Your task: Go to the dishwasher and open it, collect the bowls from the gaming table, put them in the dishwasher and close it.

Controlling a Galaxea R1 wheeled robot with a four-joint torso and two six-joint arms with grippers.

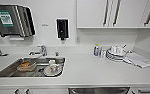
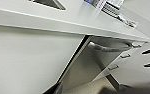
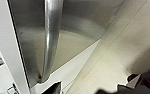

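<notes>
Steel-fronted dishwasher (image 2: 96,62) under the white counter (image 1: 91,70), its bar handle (image 3: 49,37) close before the right gripper, neither gripper's finger state discernible, sink (image 1: 13,71) holding dishes

Lower centre of the head view, the dishwasher (image 1: 99,90) front is brushed steel, its bar handle (image 3: 49,37) polished and glossy; the bench (image 1: 91,70) is smooth matt white; at left, the sink (image 1: 13,70) is dull steel
</notes>
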